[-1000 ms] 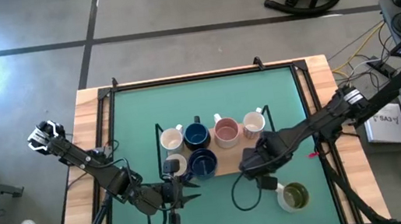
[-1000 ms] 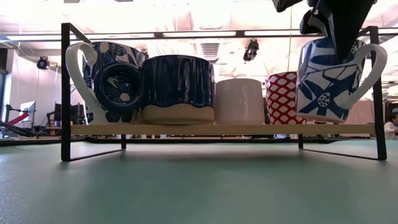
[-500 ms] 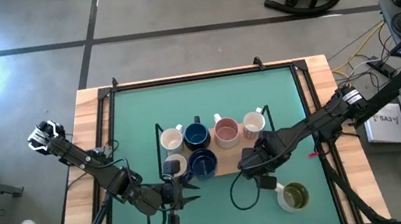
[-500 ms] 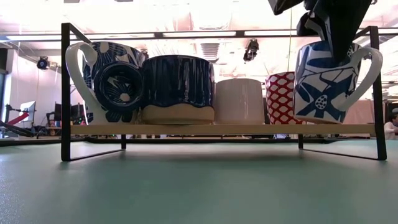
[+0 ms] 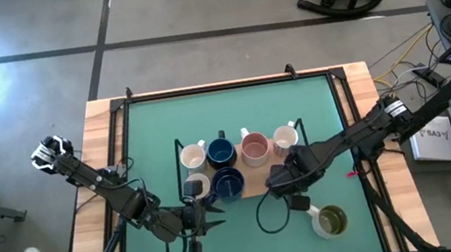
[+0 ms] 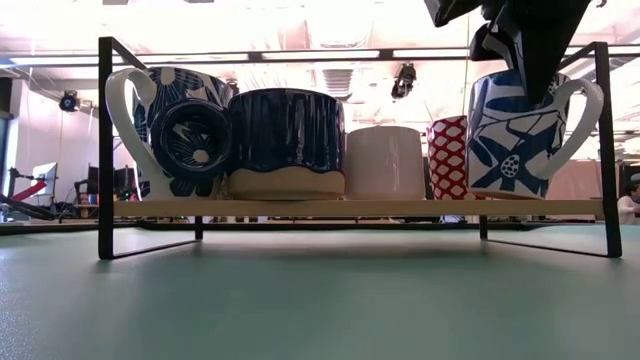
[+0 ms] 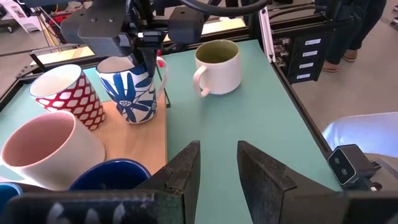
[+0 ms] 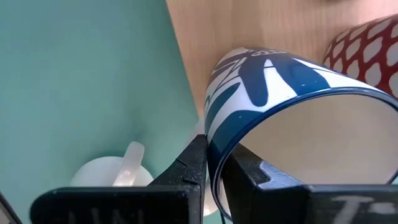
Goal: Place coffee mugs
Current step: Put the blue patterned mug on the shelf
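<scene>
We see white mug with blue leaf print (image 6: 522, 135), tilted over wooden shelf (image 6: 360, 208). Right gripper (image 8: 214, 168) reaching down, pinching its rim. Left gripper (image 7: 217, 163) idle near shelf, fingers apart.

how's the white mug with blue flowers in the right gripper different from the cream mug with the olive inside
The white mug with blue floral print is pinched at its rim by the right gripper over the wooden shelf board; the cream mug with olive-green inside stands free on the green table. The floral mug is patterned and white inside; the cream mug is plain outside. Both are handled ceramic mugs, mouths up.
</scene>
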